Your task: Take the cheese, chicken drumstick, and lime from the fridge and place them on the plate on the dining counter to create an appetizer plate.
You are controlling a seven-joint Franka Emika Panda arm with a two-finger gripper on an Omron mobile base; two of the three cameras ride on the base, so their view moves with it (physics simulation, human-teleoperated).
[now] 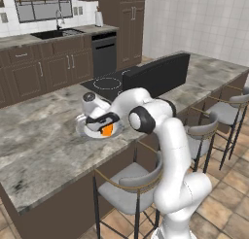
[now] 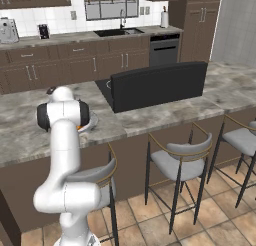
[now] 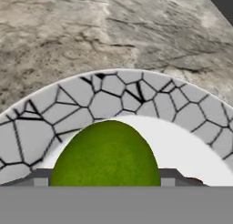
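One small round yellow-green lime (image 3: 105,155) pinched between the two dark fingertips (image 3: 41,176) of the white arm's two-finger gripper (image 1: 103,122), filling the whole gap from one tip to the other and touching both. Jaws spread wide, yet clamped on that fruit. Held low, right over the round plate (image 3: 113,93) with its white centre and grey cracked-mosaic rim; cannot tell whether resting on the white surface or just above it.

Seen from the left base camera: small orange triangular cheese wedge (image 1: 107,130) lying on that same plate (image 1: 81,127), directly beneath the hand and partly hidden by it. Plate set on the grey-beige marbled stone top of the large dining counter (image 1: 39,145), near the edge closest to the robot. Seen from the right base camera: plate rim (image 2: 91,123) peeking out beside the arm's dark joint, with a sliver of orange next to it.

Further along the island, well apart from the plate: black cooktop (image 1: 107,83) with pale rings, and a tall black panel (image 1: 155,75) standing upright along its near side. Grey-cushioned stools (image 1: 131,182) with dark frames lined up along the near side of the counter's brown base.
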